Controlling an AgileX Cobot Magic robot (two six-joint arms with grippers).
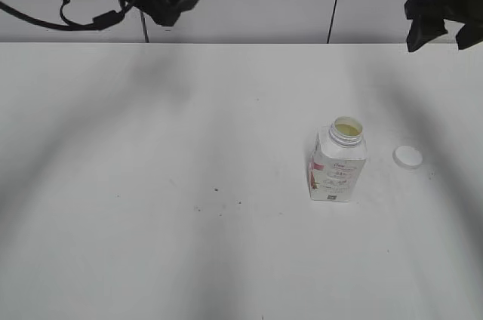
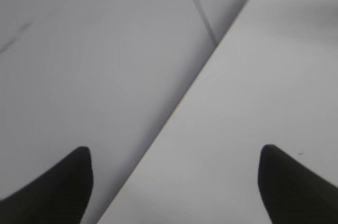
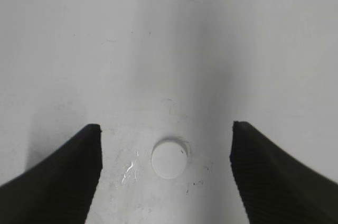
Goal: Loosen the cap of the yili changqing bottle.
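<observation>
We see the yili changqing bottle (image 1: 337, 163) standing upright on the white table (image 1: 151, 184), right of centre, its neck uncovered and pale liquid showing inside. The cap (image 1: 407, 156) lies flat on the table just right of the bottle, apart from it. Our right gripper (image 3: 166, 129) hangs above the cap, jaws spread wide and holding nothing. Our left gripper (image 2: 174, 152) is raised at the far left, jaws likewise apart and empty.

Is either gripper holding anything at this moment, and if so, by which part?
Nothing is held. The left gripper and right gripper are both open and empty; the cap lies on the table beside the bottle.
</observation>
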